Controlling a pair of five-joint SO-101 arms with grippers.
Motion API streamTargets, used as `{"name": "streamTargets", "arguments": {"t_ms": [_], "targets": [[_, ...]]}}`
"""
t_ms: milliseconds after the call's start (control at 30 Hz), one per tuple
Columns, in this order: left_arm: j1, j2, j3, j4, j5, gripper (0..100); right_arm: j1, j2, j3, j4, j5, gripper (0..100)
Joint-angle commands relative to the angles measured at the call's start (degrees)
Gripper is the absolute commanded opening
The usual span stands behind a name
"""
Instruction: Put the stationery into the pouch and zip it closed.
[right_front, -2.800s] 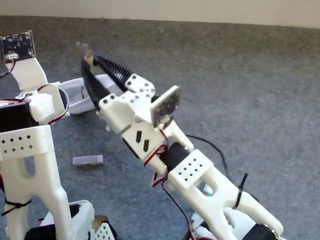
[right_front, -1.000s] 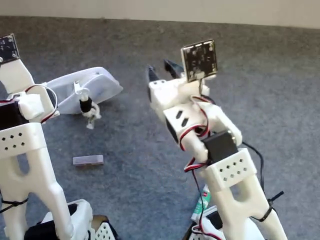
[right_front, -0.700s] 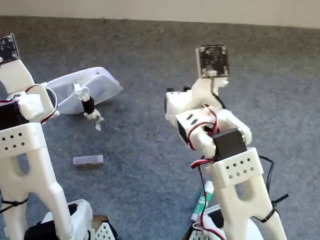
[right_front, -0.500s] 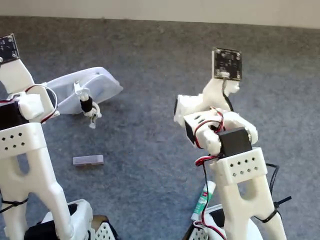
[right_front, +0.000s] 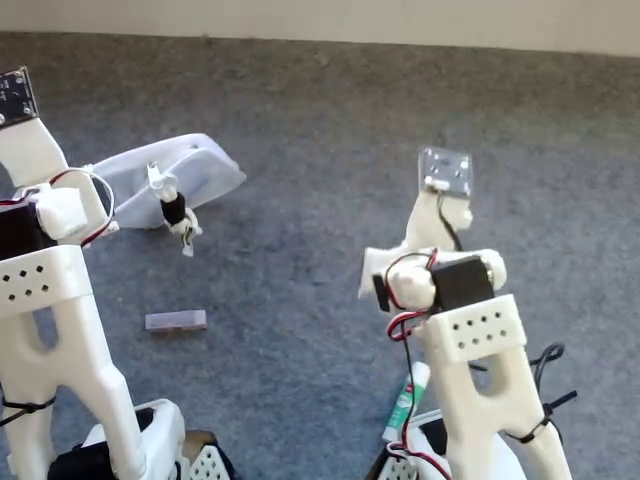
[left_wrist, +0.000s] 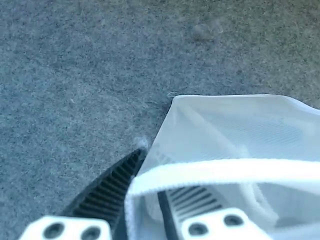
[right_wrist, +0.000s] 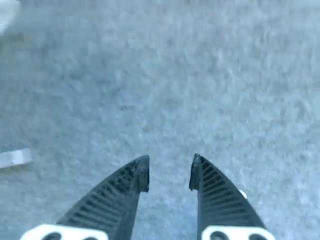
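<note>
The white translucent pouch (right_front: 175, 175) lies at the back left, and my left gripper (left_wrist: 150, 175) is shut on its white rim (left_wrist: 225, 170). A black-and-white pen-like item (right_front: 174, 212) sticks out of the pouch's mouth. A small grey block (right_front: 176, 321) lies on the carpet in front of the pouch and sits at the edge of the right wrist view (right_wrist: 15, 157). My right gripper (right_wrist: 169, 172) is open over bare carpet, folded back close to its own base (right_front: 379, 293), far from the pouch.
A green-and-white tube (right_front: 408, 398) lies beside the right arm's base. Grey carpet (right_front: 300, 120) covers the whole table. The left arm's white column (right_front: 60, 300) stands at the front left, close to the grey block.
The right arm has pulled back from over the pouch toward its own base and folded down. The pen-like item stays in the pouch's mouth. The left arm has moved slightly to the left.
</note>
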Motion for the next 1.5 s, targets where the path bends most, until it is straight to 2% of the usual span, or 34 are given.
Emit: {"name": "streamTargets", "arguments": {"t_ms": [0,300,433,733,1333,1467], "targets": [[-1.1,-0.9,0.1,-1.0,-0.3,1,0.7,-1.7,4.4,0.7,-0.6,13.1],[-1.1,-0.8,0.2,-1.0,-0.4,1,8.0,-1.2,15.2,0.4,-0.2,13.1],[-1.1,-0.8,0.2,-1.1,-0.4,1,8.1,-1.1,19.2,0.0,-0.2,13.1],[-1.2,-0.7,0.2,-1.1,-0.4,1,8.1,-1.1,31.1,-8.7,-0.2,13.1],[-1.2,-0.6,0.2,-1.1,-0.4,1,8.2,-0.9,32.3,-9.1,-0.4,13.0],[-1.2,-0.6,0.2,-1.1,-0.4,1,8.4,3.2,32.3,-10.1,-0.3,13.0]]}}
